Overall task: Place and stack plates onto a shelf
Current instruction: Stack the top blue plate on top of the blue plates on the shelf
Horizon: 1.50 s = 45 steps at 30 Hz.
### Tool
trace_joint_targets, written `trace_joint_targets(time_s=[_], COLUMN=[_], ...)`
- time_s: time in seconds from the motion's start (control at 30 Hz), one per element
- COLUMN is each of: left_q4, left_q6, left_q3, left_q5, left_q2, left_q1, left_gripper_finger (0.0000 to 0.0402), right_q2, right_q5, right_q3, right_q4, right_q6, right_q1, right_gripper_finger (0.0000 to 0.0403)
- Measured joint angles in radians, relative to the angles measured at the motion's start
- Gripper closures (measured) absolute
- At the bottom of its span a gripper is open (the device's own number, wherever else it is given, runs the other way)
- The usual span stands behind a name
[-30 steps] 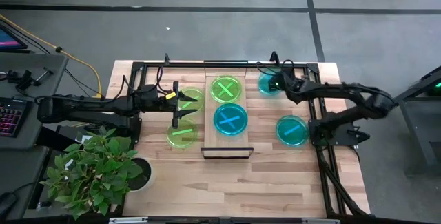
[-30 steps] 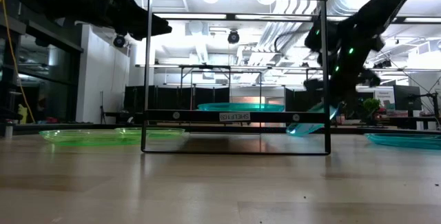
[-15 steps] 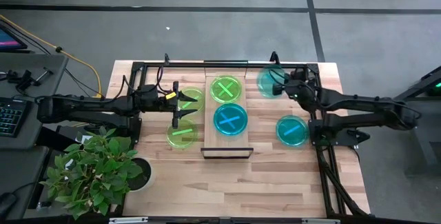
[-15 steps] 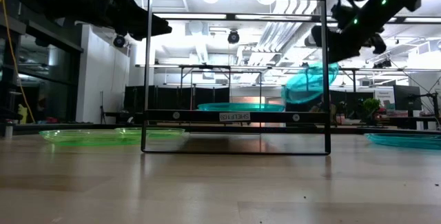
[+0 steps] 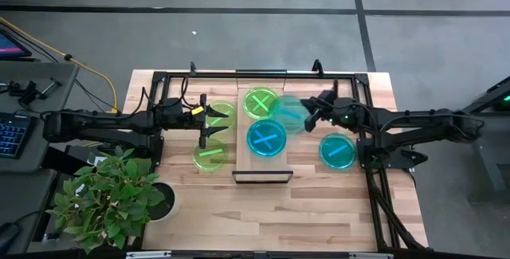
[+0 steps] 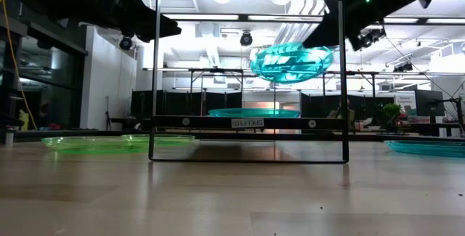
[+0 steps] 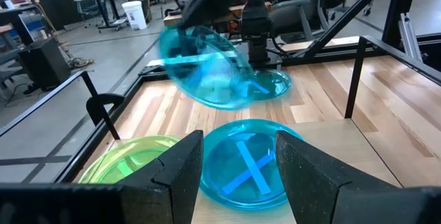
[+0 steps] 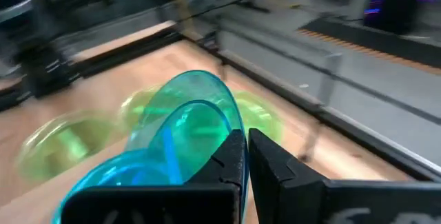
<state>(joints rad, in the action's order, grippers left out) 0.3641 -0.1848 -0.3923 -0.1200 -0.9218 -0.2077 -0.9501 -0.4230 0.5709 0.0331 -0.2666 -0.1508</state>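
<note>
I am holding a cyan-blue plate [image 5: 293, 115] in the right hand [image 5: 312, 112], with the fingers pinched narrow on the plate's rim. The plate is hanging in the air, tilted, beside the right edge of the shelf [image 5: 263, 163]. In the low view the same plate [image 6: 290, 60] is riding above the shelf board [image 6: 247, 123], just under the shelf's top bar, with the right hand [image 6: 323, 36] reaching in from the upper right. From the right wrist camera I am seeing the plate [image 8: 176, 145] clamped between the two dark fingers [image 8: 231, 158].

Two plates are already lying flat on the shelf: a yellow-green plate [image 5: 260, 102] at the far end and another cyan-blue plate [image 5: 266, 139] nearer the front, each showing crossed stripes, side by side along the board. The left wrist camera is showing that resting blue plate [image 7: 249, 165] and the green one [image 7: 134, 155] beside it.

I am keeping the left hand [image 5: 203, 121] hovering to the left of the shelf, fingers partly open and holding nothing. Two more yellow-green plates are lying on the counter [image 5: 319, 211] by it, one [image 5: 220, 115] close to the shelf and one [image 5: 210, 156] nearer the front. One further cyan-blue plate [image 5: 338, 151] is sitting on the counter to the right of the shelf, under the right arm.

A potted plant [image 5: 111, 195] is standing at the counter's front left corner.
</note>
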Motion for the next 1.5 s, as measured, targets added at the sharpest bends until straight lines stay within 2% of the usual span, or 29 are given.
trace_joint_targets(time_s=[0.3,0.47,0.93,1.33,1.5], left_q4=[0.001,0.007,0.007,0.007,0.007], left_q6=[-0.001,-0.001,-0.001,-0.002,-0.002], left_q3=[0.0,0.0,0.0,0.0,0.0], left_q5=[0.0,0.001,0.001,0.001,0.001], left_q2=[0.0,0.0,0.0,0.0,0.0], left_q1=[0.0,0.0,0.0,0.0,0.0], left_gripper_finger=[0.0232,0.0232,0.0232,0.0232,0.0232], right_q2=[-0.176,-0.27,-0.473,-0.486,-0.486], right_q5=[0.266,0.328,0.347,0.322,0.322], right_q3=[0.016,0.1,0.216,0.222,0.222], right_q4=[0.132,0.127,0.102,0.103,0.103], right_q6=[0.098,0.133,0.181,0.173,0.127], right_q1=[0.001,0.001,0.001,0.0,0.0], right_gripper_finger=[0.0403,0.0403,0.0403,0.0402,0.0376])
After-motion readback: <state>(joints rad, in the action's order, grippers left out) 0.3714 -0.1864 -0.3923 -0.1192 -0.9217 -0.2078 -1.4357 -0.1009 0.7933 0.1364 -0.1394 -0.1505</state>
